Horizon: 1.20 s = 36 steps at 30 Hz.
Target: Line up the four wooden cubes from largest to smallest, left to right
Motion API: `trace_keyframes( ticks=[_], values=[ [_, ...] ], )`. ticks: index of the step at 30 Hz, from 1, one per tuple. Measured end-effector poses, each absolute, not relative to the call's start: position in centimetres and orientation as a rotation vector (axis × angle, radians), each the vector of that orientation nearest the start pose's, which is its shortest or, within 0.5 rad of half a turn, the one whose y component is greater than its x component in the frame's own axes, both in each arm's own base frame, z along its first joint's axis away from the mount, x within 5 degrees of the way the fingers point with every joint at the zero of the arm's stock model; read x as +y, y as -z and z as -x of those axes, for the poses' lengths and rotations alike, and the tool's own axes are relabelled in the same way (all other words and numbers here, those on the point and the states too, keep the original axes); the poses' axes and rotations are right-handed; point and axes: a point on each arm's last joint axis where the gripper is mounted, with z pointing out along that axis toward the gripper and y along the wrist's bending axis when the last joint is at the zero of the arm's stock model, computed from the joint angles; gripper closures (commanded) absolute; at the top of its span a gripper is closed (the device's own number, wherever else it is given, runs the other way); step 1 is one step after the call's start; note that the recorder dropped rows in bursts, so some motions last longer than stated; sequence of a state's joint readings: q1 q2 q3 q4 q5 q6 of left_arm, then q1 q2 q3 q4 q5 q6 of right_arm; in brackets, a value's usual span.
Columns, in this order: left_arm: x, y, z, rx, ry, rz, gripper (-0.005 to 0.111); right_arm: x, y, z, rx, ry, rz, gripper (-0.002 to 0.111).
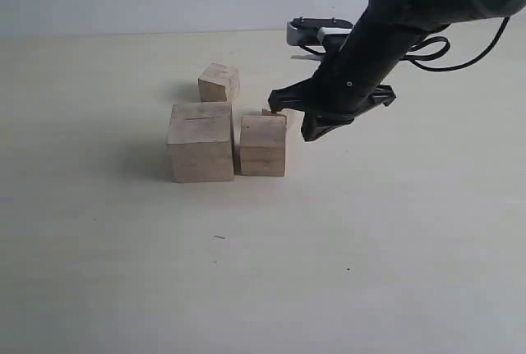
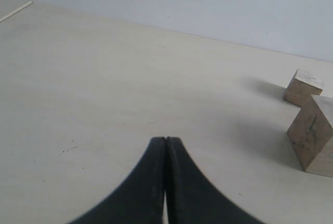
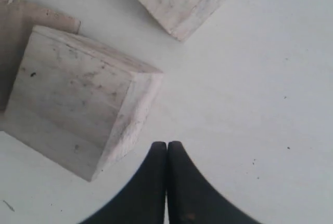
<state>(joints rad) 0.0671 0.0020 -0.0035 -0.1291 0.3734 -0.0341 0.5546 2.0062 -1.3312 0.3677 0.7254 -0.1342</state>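
Note:
The largest cube [image 1: 201, 142], with a dark slit on its left side, stands beside the second cube [image 1: 263, 145], almost touching it. A third cube [image 1: 219, 83] sits behind them. Only a sliver of the smallest cube [image 1: 274, 112] shows behind the second cube. My right gripper [image 1: 286, 106] hovers right at that sliver, shut with nothing visible between its fingers. In the right wrist view its tips [image 3: 166, 144] sit close to the second cube's [image 3: 78, 99] corner, with a smaller cube [image 3: 177, 0] beyond. My left gripper [image 2: 166, 140] is shut over bare table, far from the slit cube [image 2: 315, 133] and the third cube [image 2: 303, 87].
The pale table [image 1: 370, 247] runs wide to the front and right of the cubes. The right arm [image 1: 411, 9] reaches in from the upper right, with a white-and-black unit [image 1: 316, 32] and a cable behind it. A plain wall closes the back.

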Motion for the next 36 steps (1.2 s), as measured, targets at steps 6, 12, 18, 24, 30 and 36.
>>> trace_keyframes(
  ticks=[6, 12, 18, 24, 30, 36],
  values=[
    [-0.1, -18.1, -5.3, 1.845, 0.104, 0.172, 0.107, 22.9, -14.2, -33.2, 2.863, -0.446, 0.616, 0.108],
    [-0.1, -18.1, -5.3, 1.845, 0.104, 0.172, 0.107, 23.1, -12.2, -33.4, 2.882, -0.447, 0.641, 0.108],
    [-0.1, -18.1, -5.3, 1.845, 0.104, 0.172, 0.107, 23.8, -12.5, -33.4, 2.836, -0.555, 0.668, 0.108],
    [-0.1, -18.1, -5.3, 1.845, 0.104, 0.172, 0.107, 24.3, -12.6, -33.2, 2.805, -0.586, 0.711, 0.108],
    [-0.1, -18.1, -5.3, 1.845, 0.104, 0.172, 0.107, 24.8, -12.7, -33.0, 2.780, -0.616, 0.754, 0.108],
    [-0.1, -18.1, -5.3, 1.845, 0.104, 0.172, 0.107, 24.8, -12.7, -33.0, 2.770, -0.620, 0.766, 0.108]
  ],
)
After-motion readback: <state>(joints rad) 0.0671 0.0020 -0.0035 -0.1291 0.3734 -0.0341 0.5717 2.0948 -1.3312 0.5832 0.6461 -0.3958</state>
